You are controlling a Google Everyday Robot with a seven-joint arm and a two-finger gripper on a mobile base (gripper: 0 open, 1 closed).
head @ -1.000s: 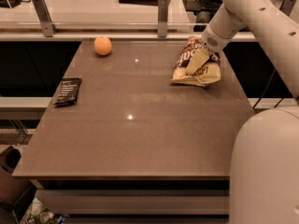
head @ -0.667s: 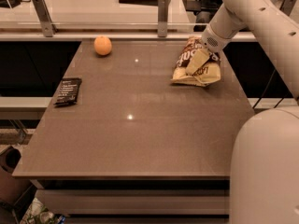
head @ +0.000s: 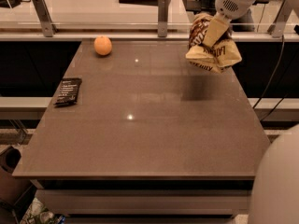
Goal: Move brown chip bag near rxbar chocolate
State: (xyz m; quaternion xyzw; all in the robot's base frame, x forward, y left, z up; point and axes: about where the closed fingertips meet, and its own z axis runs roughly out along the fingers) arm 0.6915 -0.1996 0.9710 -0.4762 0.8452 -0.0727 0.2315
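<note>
The brown chip bag (head: 211, 45) hangs in the air above the table's far right part, its dark brown half up and its cream-yellow half with dark print below. My gripper (head: 216, 28) comes down from the top right and is shut on the bag's top. The bag's shadow lies on the table below it. The rxbar chocolate (head: 68, 91), a small flat black wrapper, lies near the table's left edge, far from the bag.
An orange round fruit (head: 103, 45) sits at the table's far left. The brown table (head: 140, 139) has a raised counter with metal posts (head: 162, 13) behind it. My white base (head: 280, 185) fills the lower right corner.
The bag rested on the table before; now it is lifted clear of the surface in my gripper. The rxbar and the fruit have not moved.
</note>
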